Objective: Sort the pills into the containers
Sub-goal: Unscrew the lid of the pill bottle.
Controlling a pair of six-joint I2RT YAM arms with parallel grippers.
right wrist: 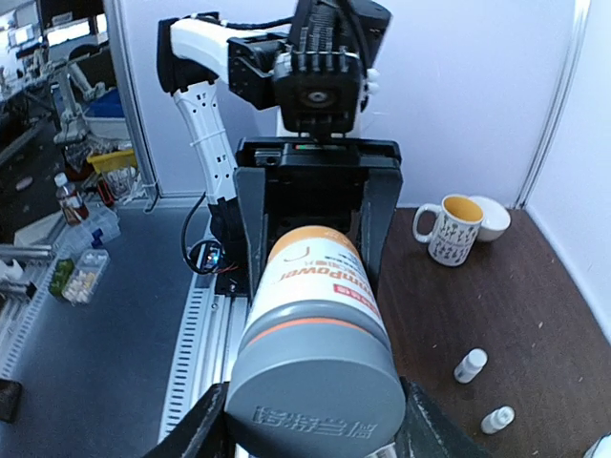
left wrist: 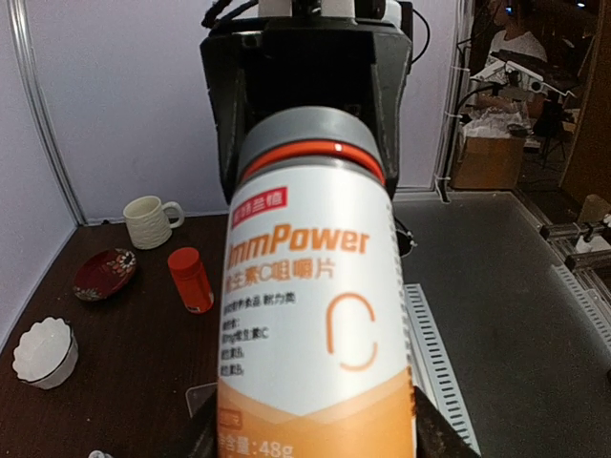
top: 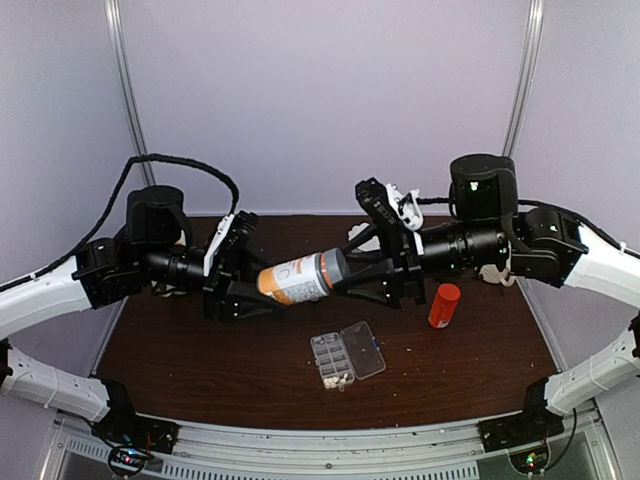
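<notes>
Item: left gripper (top: 262, 287), jaws clenched on the orange-and-white base end of the bottle (top: 295, 280); right gripper (top: 345, 270), jaws clenched on the grey cap (top: 333, 268) of the same bottle. The bottle lay nearly level, spanning both sets of jaws and raised above the table (top: 200, 370). Below the right jaws and a little nearer the arm bases was the organiser (top: 318, 347), its lid (top: 364, 350) folded open flat, with pills (top: 335, 378) pale in its nearest cells; whether the other cells held any could not be told. Outboard of the right jaws stood a red bottle (top: 444, 305), upright and apart from the organiser. Hazards, as judged: if the cap came off with the bottle this level, pills would likely scatter wide of the small cells; a loose hold at the base would let the bottle turn with the cap; a slipped bottle would land on or beside the organiser. Clearance: open table lay beneath the left jaws and toward the near edge; the back wall was well behind both wrists; the red bottle stood near any downward path of the right arm.
</notes>
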